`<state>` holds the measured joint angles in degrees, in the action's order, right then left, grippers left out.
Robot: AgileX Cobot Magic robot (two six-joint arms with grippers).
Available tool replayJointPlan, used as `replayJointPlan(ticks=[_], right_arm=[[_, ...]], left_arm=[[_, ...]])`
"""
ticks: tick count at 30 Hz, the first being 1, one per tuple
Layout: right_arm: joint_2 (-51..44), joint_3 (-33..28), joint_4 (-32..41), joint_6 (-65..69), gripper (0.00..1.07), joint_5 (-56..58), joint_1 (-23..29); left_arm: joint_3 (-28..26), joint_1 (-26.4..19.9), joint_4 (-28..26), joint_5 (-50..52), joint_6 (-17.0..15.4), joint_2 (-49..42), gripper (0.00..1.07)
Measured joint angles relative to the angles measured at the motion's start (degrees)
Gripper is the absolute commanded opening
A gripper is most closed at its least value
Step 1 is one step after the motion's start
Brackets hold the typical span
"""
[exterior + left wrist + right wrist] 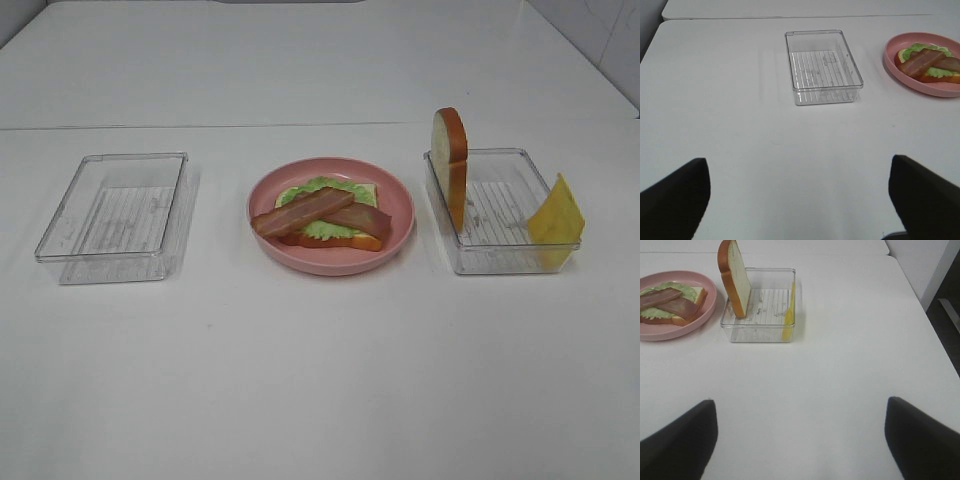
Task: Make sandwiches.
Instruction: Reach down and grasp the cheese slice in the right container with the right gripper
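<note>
On the pink plate (398,199) lies a bread slice (367,191) with a green lettuce leaf (316,186) and two bacon strips (300,211) crossed on top. A second bread slice (450,150) stands on edge against the left wall of the right clear tray (500,262); a yellow cheese square (556,212) leans on that tray's right wall. Neither arm shows in the exterior high view. My left gripper (797,200) is open over bare table near the left tray (823,65). My right gripper (800,440) is open too, short of the right tray (760,332).
The left clear tray (115,212) holds nothing. A seam between tabletops (200,127) runs across behind the trays. The table's right edge (925,310) drops off beside the right arm.
</note>
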<state>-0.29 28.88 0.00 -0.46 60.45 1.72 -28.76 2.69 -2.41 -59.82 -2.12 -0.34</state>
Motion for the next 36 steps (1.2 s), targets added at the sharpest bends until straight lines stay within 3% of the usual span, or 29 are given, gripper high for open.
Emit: replayJointPlan(ticks=[19,26,28,29,30,31,33,34,36], right_arm=[[2.8,0.3,1.3,1.3,0.82,0.1,0.0],[21.0,3.6,3.8,3.2,0.82,0.2,0.0],[32.1,5.6,3.8,5.6,0.85,-1.5,0.0],[32.1,5.6,3.8,5.6,0.85,-1.5,0.0],[39.6,7.4,3.8,6.1,0.89,-2.0,0.0],[39.6,7.4,3.8,6.1,0.89,-2.0,0.0],[51.5,11.9,3.8,6.1,0.91,-2.6,0.0],[51.5,11.9,3.8,6.1,0.91,-2.6,0.0],[61.1,16.7,3.8,6.1,0.91,-4.9,0.0]], left_arm=[[0.0,-3.6,-0.3,0.1,0.1,0.0,0.90],[0.0,-3.6,-0.3,0.1,0.1,0.0,0.90],[0.0,-3.6,-0.3,0.1,0.1,0.0,0.90],[0.0,-3.6,-0.3,0.1,0.1,0.0,0.90],[0.0,-3.6,-0.3,0.1,0.1,0.0,0.90],[0.0,-3.6,-0.3,0.1,0.1,0.0,0.90],[0.0,-3.6,-0.3,0.1,0.1,0.0,0.90],[0.0,-3.6,-0.3,0.1,0.1,0.0,0.90],[0.0,-3.6,-0.3,0.1,0.2,0.0,0.90]])
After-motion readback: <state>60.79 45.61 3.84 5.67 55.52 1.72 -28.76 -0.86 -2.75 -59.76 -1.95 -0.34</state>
